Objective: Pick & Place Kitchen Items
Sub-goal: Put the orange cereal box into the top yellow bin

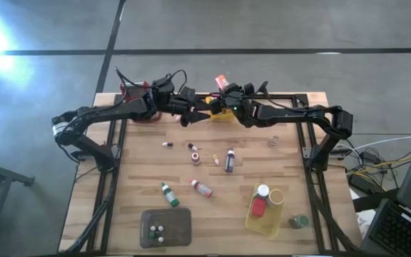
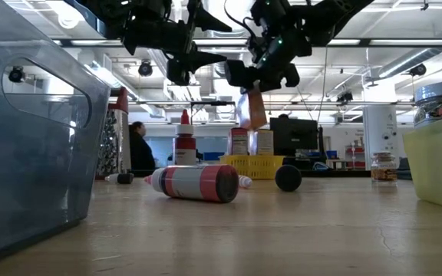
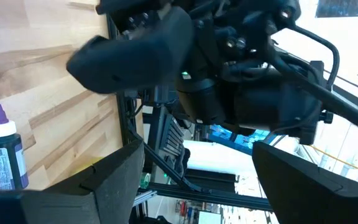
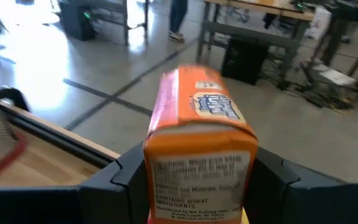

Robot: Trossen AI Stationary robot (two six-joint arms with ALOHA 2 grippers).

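Observation:
My right gripper point(image 1: 227, 91) is over the table's far edge, shut on a small orange box point(image 4: 199, 134), which also shows in the high view point(image 1: 222, 80) and the low view point(image 2: 255, 109). A yellow basket point(image 1: 221, 114) sits on the table just below it. My left gripper point(image 1: 190, 116) hovers open right beside it, on its left, and holds nothing. In the left wrist view, its fingers point(image 3: 114, 180) frame the right arm's wrist. Several tiny bottles point(image 1: 195, 157) lie mid-table, among them a purple-capped one point(image 3: 4, 155), a red-banded one point(image 2: 196, 182) and a green-capped one point(image 1: 168, 193). My right gripper pinches the orange box between its two fingers, one on each long side face point(image 4: 160, 168), at the end nearest the wrist. The box's other end sticks out past the fingers. It is lifted clear of the table and hangs tilted below the gripper point(image 2: 265, 73).
A second yellow basket point(image 1: 252, 223) at the near right holds jars. A grey tray point(image 1: 180, 218) at the near edge holds tiny bottles. A green-lidded jar point(image 1: 300, 221) and a small jar point(image 1: 272, 141) stand on the right. A person stands in the room beyond point(image 2: 139, 149).

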